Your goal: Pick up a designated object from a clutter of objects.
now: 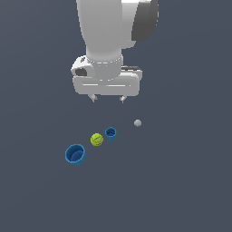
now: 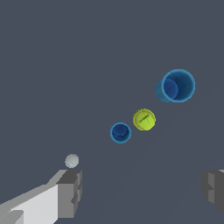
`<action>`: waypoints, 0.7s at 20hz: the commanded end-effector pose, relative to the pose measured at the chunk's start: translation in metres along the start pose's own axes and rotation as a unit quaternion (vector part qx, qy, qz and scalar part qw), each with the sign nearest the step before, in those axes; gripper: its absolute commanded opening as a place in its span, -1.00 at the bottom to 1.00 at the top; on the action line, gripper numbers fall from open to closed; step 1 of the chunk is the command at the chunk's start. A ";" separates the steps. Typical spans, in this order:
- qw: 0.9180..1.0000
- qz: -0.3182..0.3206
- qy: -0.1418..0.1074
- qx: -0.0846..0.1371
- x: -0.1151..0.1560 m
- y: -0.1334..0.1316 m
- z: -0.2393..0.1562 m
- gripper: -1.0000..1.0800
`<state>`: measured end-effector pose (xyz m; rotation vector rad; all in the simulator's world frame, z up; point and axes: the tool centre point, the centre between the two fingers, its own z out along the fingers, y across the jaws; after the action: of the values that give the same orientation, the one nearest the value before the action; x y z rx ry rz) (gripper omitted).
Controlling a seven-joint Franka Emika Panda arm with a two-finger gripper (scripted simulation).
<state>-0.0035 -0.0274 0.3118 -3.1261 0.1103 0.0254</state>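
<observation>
The designated object is a small yellow-green ball [image 1: 96,139] [image 2: 144,119] with a dark seam mark, lying on the dark floor between two blue cups. The smaller blue cup [image 1: 110,132] [image 2: 120,132] stands close beside it, the larger blue cup [image 1: 75,154] [image 2: 177,85] on its other side. A tiny grey sphere [image 1: 137,123] [image 2: 71,160] lies apart from them. My gripper [image 1: 108,98] [image 2: 140,192] hangs well above this clutter of objects, open, with nothing between its fingers [image 2: 70,192].
The floor is a plain dark grey-blue surface. The white arm and its hand fill the upper middle of the exterior view, above the row of objects.
</observation>
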 end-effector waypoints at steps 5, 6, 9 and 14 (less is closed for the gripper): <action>1.000 -0.002 0.000 -0.001 -0.002 0.004 -0.004 0.92; 1.000 -0.004 0.000 -0.002 -0.004 0.006 -0.006 0.92; 1.000 -0.009 -0.001 -0.003 -0.007 0.009 -0.011 0.92; 1.000 -0.006 -0.001 -0.003 -0.006 0.009 -0.009 0.92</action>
<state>-0.0100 -0.0356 0.3225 -3.1327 0.0871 0.0262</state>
